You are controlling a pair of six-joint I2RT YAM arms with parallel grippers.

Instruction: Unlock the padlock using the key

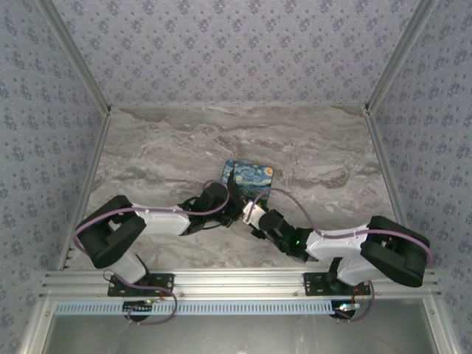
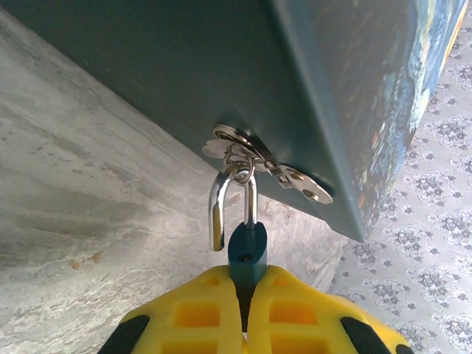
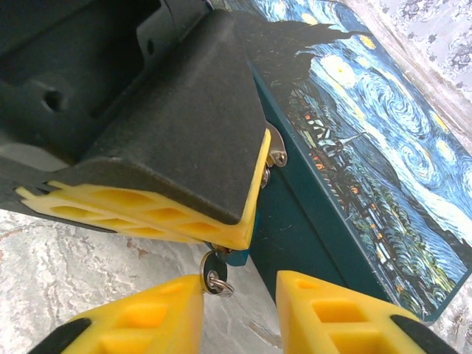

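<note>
Grey-veined marble is covering the desk, and the starry-night painted box with teal sides is sitting near its middle, a little toward the near edge. On the left, the left gripper is pressing its yellow fingers together on the body of the small teal padlock with a thin silver shackle. The padlock is hanging from the silver metal hasp on the box's side wall. One shackle leg is sitting in the body while the other is ending free beside it. The tiny dark metal key with a wire ring is hanging just under the padlock's base. On the right, the right gripper is closing its partly open yellow fingers. The key is sitting between them, just beside one finger, and I cannot tell whether they are touching.
</note>
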